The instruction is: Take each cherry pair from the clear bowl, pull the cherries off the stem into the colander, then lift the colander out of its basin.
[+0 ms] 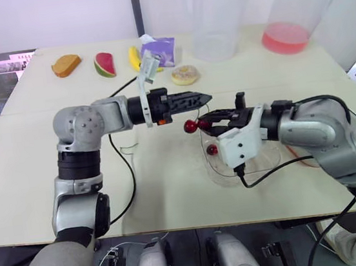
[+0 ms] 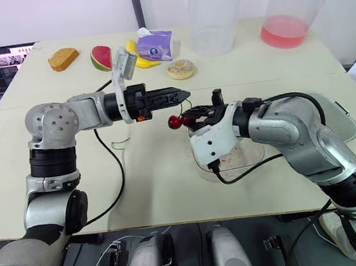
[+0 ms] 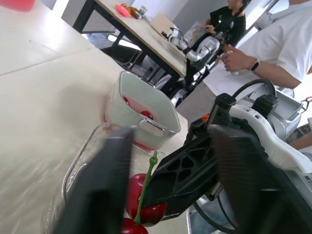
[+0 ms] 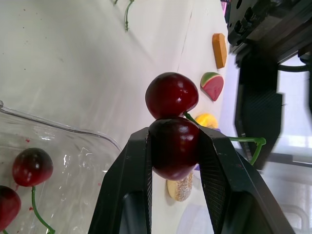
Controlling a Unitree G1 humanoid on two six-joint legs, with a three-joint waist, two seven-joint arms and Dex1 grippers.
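Nearest to us, on the pale table [image 1: 54,180], stood the clear bowl [image 4: 78,151] with a few loose cherries [image 4: 31,166] left in it, so we judged the task to be under way, not near its end. Just over the bowl's left rim the right gripper [image 4: 174,135] was clamped on one cherry of a cherry pair [image 4: 173,119]. The second cherry stuck out free beyond the fingertips, and the green stem [image 3: 146,187] trailed off to one side. We took that hold as deliberate: with one fruit pinned, the other and the stem were left exposed for the opposite arm to pull on.

From the left, the left gripper [image 1: 203,97] reached in level with the pair and very near it. Its fingers were spread apart and held nothing, with the stem lying between them in its wrist view.

Further right, past the bowl, sat the white basin [image 3: 165,109], with red showing in and under it. We could not tell colander from basin there. The pair hung over the bowl, not over the basin.

Along the far edge lay a bread slice [image 1: 66,65], a watermelon slice [image 1: 104,65], a banana [image 1: 133,57], a tissue pack [image 1: 160,49] and a doughnut [image 1: 186,75].
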